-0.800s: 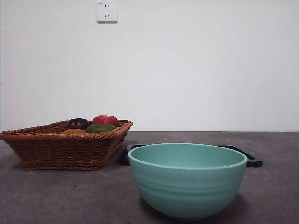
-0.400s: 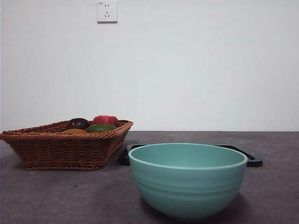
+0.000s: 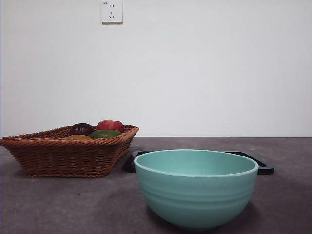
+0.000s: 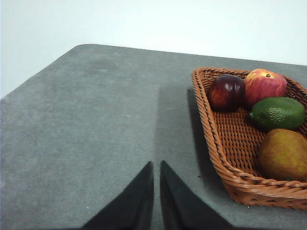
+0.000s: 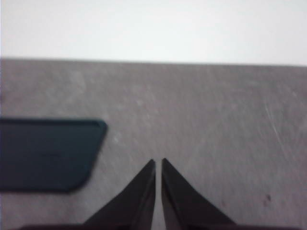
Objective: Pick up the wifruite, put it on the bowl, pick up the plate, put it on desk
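The wifruite (image 4: 284, 153), a dull orange-brown fruit, lies in the brown wicker basket (image 4: 216, 143) beside a green, a red and a dark purple fruit; in the front view only the wifruite's top (image 3: 78, 137) shows over the basket rim (image 3: 63, 141). The pale teal bowl (image 3: 196, 195) stands empty, near and large, on the dark grey desk (image 3: 58, 204). Behind the bowl lies the flat black plate (image 3: 263, 168), whose corner (image 5: 48, 153) shows in the right wrist view. My left gripper (image 4: 157, 163) hangs shut above the desk beside the basket. My right gripper (image 5: 158, 160) is shut beside the plate.
A white wall with a socket (image 3: 111, 11) closes off the back of the desk. The desk's far corner (image 4: 81, 48) shows in the left wrist view.
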`<state>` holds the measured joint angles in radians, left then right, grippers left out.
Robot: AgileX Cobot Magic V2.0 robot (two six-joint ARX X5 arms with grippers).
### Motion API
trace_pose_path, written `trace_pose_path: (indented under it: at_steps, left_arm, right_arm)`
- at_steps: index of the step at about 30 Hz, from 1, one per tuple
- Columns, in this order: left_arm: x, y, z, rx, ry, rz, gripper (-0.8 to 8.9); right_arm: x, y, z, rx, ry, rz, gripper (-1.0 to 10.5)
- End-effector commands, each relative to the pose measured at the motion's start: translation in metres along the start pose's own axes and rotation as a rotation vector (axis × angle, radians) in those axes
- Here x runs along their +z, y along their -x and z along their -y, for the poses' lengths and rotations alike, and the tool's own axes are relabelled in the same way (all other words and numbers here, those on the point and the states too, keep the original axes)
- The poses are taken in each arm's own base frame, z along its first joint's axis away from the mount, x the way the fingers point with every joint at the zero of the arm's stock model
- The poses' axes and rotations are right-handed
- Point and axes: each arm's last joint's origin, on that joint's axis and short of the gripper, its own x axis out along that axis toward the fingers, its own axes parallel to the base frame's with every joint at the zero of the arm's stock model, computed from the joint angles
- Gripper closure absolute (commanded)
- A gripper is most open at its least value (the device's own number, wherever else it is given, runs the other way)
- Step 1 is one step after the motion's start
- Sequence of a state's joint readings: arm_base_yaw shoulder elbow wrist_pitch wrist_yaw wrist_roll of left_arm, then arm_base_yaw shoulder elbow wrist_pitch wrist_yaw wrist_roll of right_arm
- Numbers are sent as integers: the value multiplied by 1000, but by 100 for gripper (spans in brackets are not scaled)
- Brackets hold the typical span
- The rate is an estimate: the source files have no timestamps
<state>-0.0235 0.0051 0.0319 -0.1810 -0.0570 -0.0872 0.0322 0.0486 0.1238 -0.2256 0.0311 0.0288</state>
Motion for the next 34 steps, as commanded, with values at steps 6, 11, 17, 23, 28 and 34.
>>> trace_pose_path:
  at_steps: [6,11,17,23,28,34]
  left_arm:
    - [-7,-2,-1,8,-17,-23,794]
    - [-7,-2,-1,8,-17,-23,794]
    - [-7,-2,-1,8,-17,-23,794]
    - [-7,-2,-1,8,-17,-23,794]
    - [-7,-2,-1,8,-17,-23,794]
    - [-7,-2,-1,8,-17,-23,794]
  right_arm:
    - [-28,-8,3,-27,26,-24,931]
    - [-29,-9,3,-27,61,-19,931]
    - [-29,-9,3,-27,72,-21,931]
    - [-29,-9,3,-27,70,-14,931]
    - [-27,-9,3,-25,67,4,931]
    - [-27,-9,3,-25,67,4,931]
